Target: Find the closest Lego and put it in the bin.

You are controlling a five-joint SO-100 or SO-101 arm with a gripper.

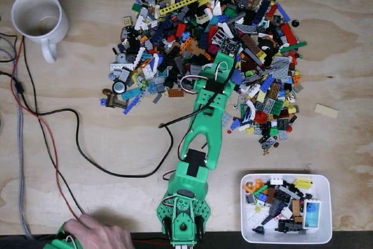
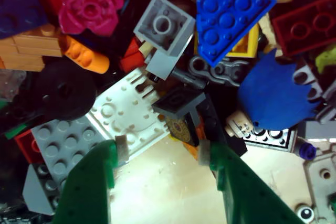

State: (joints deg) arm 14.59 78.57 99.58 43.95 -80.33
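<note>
Across the plywood table (image 1: 87,144) in the fixed view, I saw the green printed arm (image 1: 204,126) stretched up from the bottom edge into the lower middle of a big heap of mixed plastic Lego pieces (image 1: 192,21). Its gripper (image 2: 160,153) stood released in the wrist view, the two green fingers (image 2: 100,171) spread apart with bare wood between them and nothing held. Just ahead of the tips lay a white grooved plate (image 2: 123,114), a small black-and-grey tile piece (image 2: 181,106) and a grey studded plate (image 2: 60,142), all crowded together. Further in, a blue studded plate (image 2: 231,9), a magenta flower-shaped piece (image 2: 89,6) and a blue ragged-edged piece (image 2: 273,95) overlapped the rest.

I found the shallow white plastic bin (image 1: 324,225) at the lower right of the fixed view, well apart from the gripper and already holding a layer of bricks. A white ceramic mug (image 1: 38,18) stood at the upper left, black and red cables (image 1: 64,144) trailed across the left side, and a person's hand (image 1: 96,234) rested at the bottom edge beside the arm's base.
</note>
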